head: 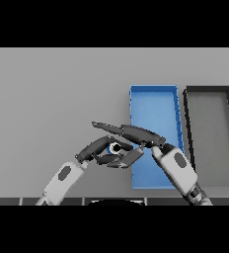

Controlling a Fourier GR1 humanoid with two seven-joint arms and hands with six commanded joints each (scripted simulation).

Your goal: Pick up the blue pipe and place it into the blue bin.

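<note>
The right hand [136,134] reaches from the lower right toward the left, just past the left edge of the blue bin [154,99]. Its fingers are long and almost straight, pointing left and a little up, so the hand is wide and it grips nothing. Its white and grey forearm crosses the lower part of the bin.

Directly below these fingers is the left hand [104,150], which comes in from the lower left. Its fingers are curled, and between them a small round blue and white shape shows, which is the end of the blue pipe [115,147]. The left hand is closed around the pipe. Only this end of the pipe is visible; the rest is hidden by the fingers, so I cannot tell how it is oriented.

The pipe is thus under the fingers of the right hand and just beside the left wall of the bin, outside it, over the grey desk [52,108]. Whether the right fingers touch the left hand or the pipe I cannot tell.

The blue bin stands upright on the desk, to the right of the left hand. Just beside it on the right, a black bin [210,91] of similar shape stands parallel to it.
</note>
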